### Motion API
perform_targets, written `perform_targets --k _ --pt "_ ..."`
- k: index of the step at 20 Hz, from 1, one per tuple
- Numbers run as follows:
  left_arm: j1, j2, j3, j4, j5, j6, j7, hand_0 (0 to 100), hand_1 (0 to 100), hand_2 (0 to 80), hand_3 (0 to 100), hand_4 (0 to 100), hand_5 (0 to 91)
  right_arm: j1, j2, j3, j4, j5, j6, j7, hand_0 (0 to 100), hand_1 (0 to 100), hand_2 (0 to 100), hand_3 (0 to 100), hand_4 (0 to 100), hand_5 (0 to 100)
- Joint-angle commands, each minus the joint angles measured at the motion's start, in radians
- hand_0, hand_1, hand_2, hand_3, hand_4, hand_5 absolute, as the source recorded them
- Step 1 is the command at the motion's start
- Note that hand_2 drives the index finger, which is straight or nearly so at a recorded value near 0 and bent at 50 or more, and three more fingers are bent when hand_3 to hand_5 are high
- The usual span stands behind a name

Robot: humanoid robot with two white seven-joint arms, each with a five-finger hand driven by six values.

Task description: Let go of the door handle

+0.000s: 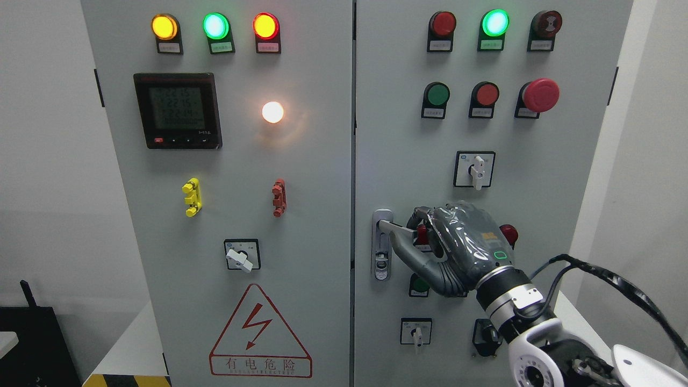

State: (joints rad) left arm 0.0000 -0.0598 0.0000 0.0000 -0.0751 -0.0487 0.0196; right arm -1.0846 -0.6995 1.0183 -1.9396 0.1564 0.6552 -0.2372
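The silver door handle [394,228] sits on the left edge of the grey cabinet's right door [537,134]. Its lever is swung out to the right from the long handle plate [381,260]. My right hand [418,243], dark grey, comes in from the lower right and is shut on the lever, fingers curled over it and the thumb [411,262] underneath. The lever's outer end is hidden inside the hand. My left hand is out of view.
Around the hand the right door carries a rotary switch [474,170], a red mushroom button [539,95], a small red button [508,234] and lower switches [416,332]. A black cable [613,279] loops off the wrist. The left door [236,161] holds a meter and lamps.
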Motion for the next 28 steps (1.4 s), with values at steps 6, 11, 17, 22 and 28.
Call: perform_targets --k 6,11,17,22,28 --pt "-0.003 0.000 0.002 0.009 0.000 0.000 0.000 12 39 0.0 0 0 0.0 0.002 0.000 -0.001 -0.004 0.000 0.000 -0.001 45 1 55 100 100 100" --pt "-0.003 0.000 0.002 0.009 0.000 0.000 0.000 12 39 0.0 0 0 0.0 0.002 0.002 -0.001 -0.009 0.000 0.000 -0.001 45 2 56 100 100 100" --pt "-0.003 0.000 0.002 0.009 0.000 0.000 0.000 12 39 0.0 0 0 0.0 0.006 0.002 -0.001 -0.009 0.000 0.000 -0.001 45 2 57 100 100 100" --pt "-0.003 0.000 0.002 0.009 0.000 0.000 0.000 12 39 0.0 0 0 0.0 0.005 0.002 -0.003 -0.009 0.000 0.000 -0.002 44 2 58 100 100 100" --pt "-0.003 0.000 0.002 0.009 0.000 0.000 0.000 12 39 0.0 0 0 0.0 0.005 0.002 -0.003 -0.013 0.000 0.000 -0.002 45 3 60 100 100 100"
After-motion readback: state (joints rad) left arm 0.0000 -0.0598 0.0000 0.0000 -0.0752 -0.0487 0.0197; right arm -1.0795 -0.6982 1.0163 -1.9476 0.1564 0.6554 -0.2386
